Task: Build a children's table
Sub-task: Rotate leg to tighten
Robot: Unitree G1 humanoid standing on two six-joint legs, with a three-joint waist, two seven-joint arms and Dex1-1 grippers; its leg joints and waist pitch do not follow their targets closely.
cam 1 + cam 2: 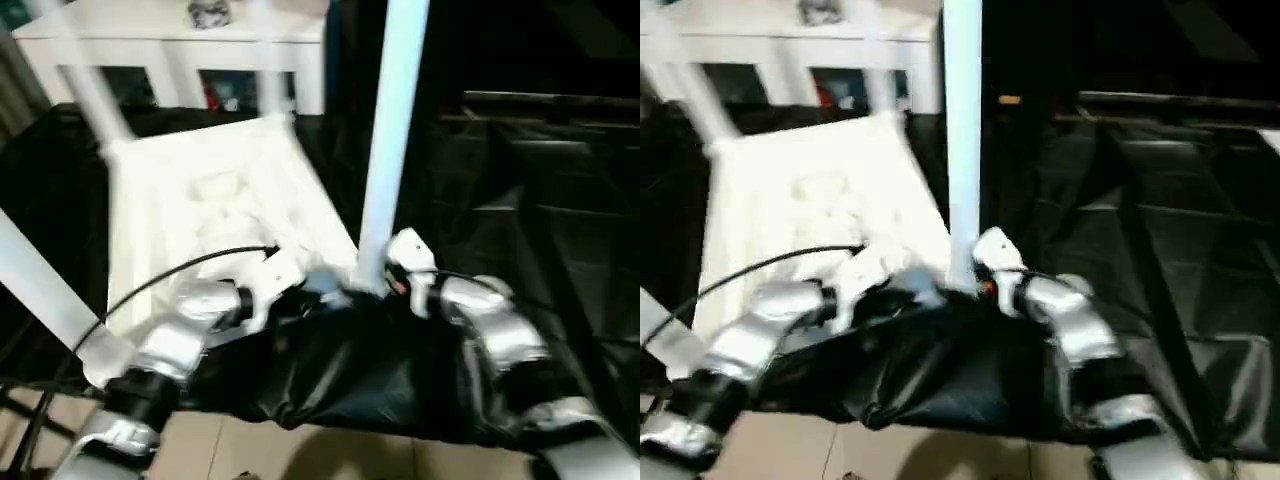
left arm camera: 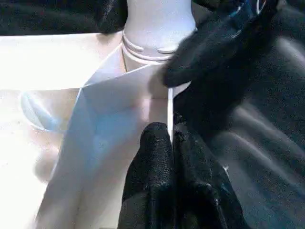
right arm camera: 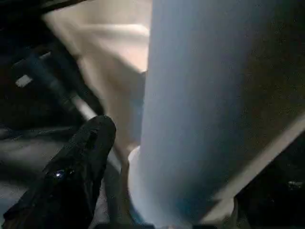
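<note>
The children's table lies upside down on a black cloth, its white ribbed tabletop (image 1: 200, 180) facing up. One white leg (image 1: 392, 130) stands upright in the near right corner socket, and other legs (image 1: 88, 85) (image 1: 40, 285) rise from other corners. My left gripper (image 2: 170, 136) is shut on the tabletop's thin rim beside that socket. My right gripper (image 1: 385, 275) sits at the base of the upright leg (image 3: 200, 109). One black finger (image 3: 81, 162) stands a little apart from the tube, so the jaws are open around it; the other finger is hidden behind the leg.
A white glass-door cabinet (image 1: 170, 40) stands just behind the tabletop. The black cloth (image 1: 340, 380) hangs over the near edge above a tiled floor (image 1: 300, 450). Dark folded panels (image 1: 540, 170) cover the surface to the right.
</note>
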